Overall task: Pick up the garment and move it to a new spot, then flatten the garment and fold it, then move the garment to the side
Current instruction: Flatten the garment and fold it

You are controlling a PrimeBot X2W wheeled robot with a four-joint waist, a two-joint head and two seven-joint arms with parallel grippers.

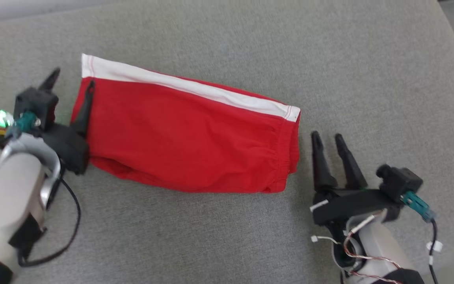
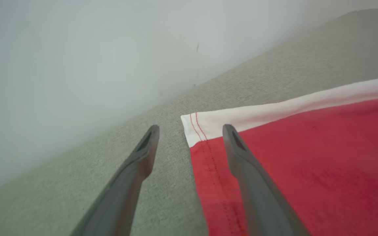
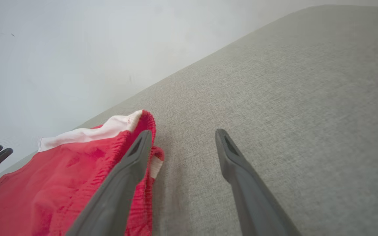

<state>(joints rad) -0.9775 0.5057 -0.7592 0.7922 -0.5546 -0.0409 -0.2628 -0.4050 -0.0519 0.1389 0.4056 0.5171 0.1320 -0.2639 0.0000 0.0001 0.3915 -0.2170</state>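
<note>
The garment (image 1: 187, 138) is a pair of red shorts with a white side stripe, lying folded in a long flat shape on the grey fabric surface (image 1: 250, 39). My left gripper (image 1: 72, 77) stands open at its left end, one finger over the red cloth and the other off it, holding nothing. In the left wrist view the garment (image 2: 307, 164) shows its stitched hem corner between the open fingers of my left gripper (image 2: 190, 129). My right gripper (image 1: 327, 137) is open just right of the elastic waistband, apart from it. In the right wrist view, the garment (image 3: 61, 183) lies left of my right gripper (image 3: 182, 132).
The grey upholstered surface (image 3: 290, 98) spreads wide on all sides of the garment. A pale wall (image 2: 77, 49) rises behind its far edge. The left arm's black cable (image 1: 71, 221) loops over the surface at the lower left.
</note>
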